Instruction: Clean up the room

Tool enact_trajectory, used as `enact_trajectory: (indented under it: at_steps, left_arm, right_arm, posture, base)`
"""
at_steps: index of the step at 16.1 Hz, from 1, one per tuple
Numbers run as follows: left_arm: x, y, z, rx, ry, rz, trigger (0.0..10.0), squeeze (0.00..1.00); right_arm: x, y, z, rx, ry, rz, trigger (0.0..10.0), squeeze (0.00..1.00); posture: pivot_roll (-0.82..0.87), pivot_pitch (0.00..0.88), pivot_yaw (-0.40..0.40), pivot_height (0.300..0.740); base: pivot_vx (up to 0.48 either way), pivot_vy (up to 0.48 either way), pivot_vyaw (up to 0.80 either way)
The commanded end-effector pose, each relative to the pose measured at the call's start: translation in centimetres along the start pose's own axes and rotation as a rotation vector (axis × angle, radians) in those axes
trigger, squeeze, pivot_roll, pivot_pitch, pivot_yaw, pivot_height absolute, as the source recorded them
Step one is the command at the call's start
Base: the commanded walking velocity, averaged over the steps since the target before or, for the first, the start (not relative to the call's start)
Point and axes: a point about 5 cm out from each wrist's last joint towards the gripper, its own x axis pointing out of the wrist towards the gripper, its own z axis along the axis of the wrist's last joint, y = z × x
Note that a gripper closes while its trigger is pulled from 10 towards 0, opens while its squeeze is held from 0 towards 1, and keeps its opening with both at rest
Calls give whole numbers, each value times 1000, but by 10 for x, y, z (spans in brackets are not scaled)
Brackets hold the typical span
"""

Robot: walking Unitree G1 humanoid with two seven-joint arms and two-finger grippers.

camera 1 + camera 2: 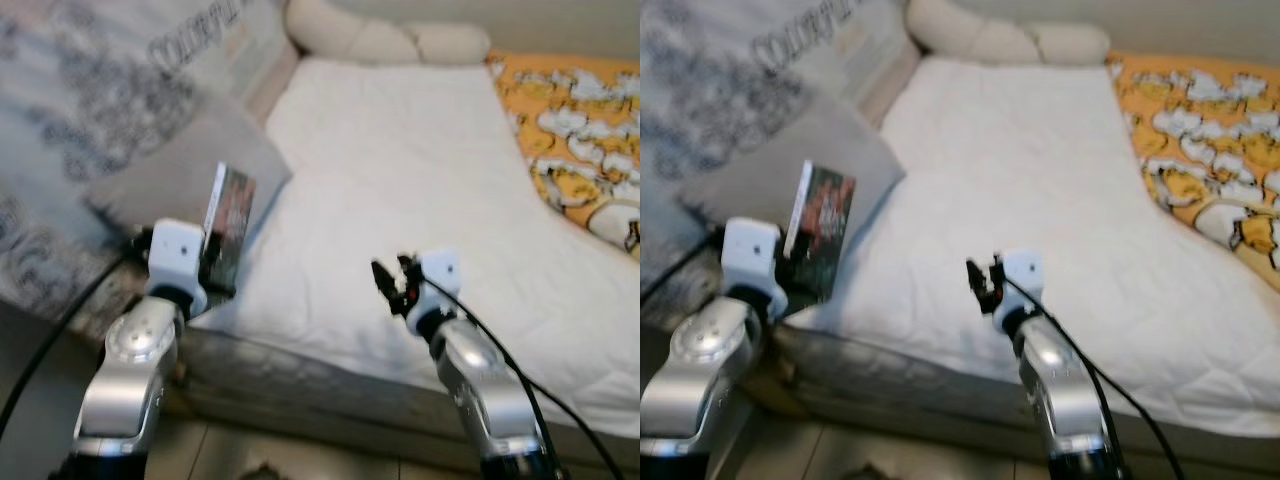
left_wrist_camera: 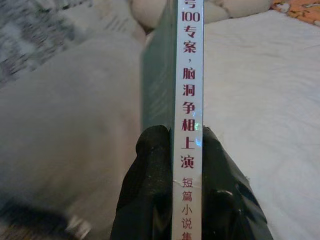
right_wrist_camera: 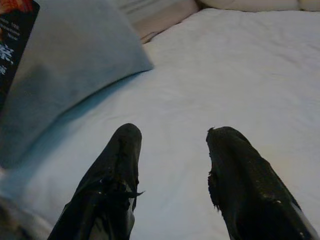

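Note:
My left gripper point(image 1: 222, 262) is shut on a dark paperback book point(image 1: 228, 222) and holds it upright above the bed's near left corner. In the left wrist view the book's white spine point(image 2: 187, 95) with red Chinese characters runs between the two black fingers point(image 2: 150, 170). My right gripper point(image 1: 392, 283) hovers open over the white mattress point(image 1: 400, 170) near its front edge; the right wrist view shows both its fingers point(image 3: 117, 170) apart with only sheet between them.
A grey pillow point(image 1: 185, 165) leans at the bed's left side beside a patterned cushion point(image 1: 60, 120). Cream pillows point(image 1: 390, 40) lie at the head of the bed, an orange patterned blanket point(image 1: 580, 130) along the right. Tiled floor point(image 1: 300, 455) runs below the bed's front edge.

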Motion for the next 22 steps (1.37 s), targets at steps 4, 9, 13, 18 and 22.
enact_trajectory:
  at_steps: [4,9,13,18,22]
  left_arm:
    - [2,-10,11,18,-56,-61,10000,0]
    - [3,-11,12,21,-59,-74,10000,0]
    - [3,-10,13,31,-61,-76,10000,0]
    - [0,-10,11,22,-39,-88,10000,0]
    - [2,-9,5,-27,19,-115,10000,0]
  right_arm:
    - [-1,-7,-1,4,-6,-32,10000,0]
    - [0,-6,0,26,-15,-30,10000,0]
    - [1,-6,3,2,-26,-33,10000,0]
    - [-1,-10,2,-5,-15,-48,10000,0]
    - [-9,-16,1,-1,-10,-58,10000,0]
  posture:
    - [95,0,34,740]
    - [93,0,41,740]
    - [95,0,42,740]
    - [93,0,50,740]
    - [90,0,58,740]
  base:
    - [341,0,0]
    - [331,0,-430]
    - [238,0,0]
    - [0,0,0]
    - [0,0,0]
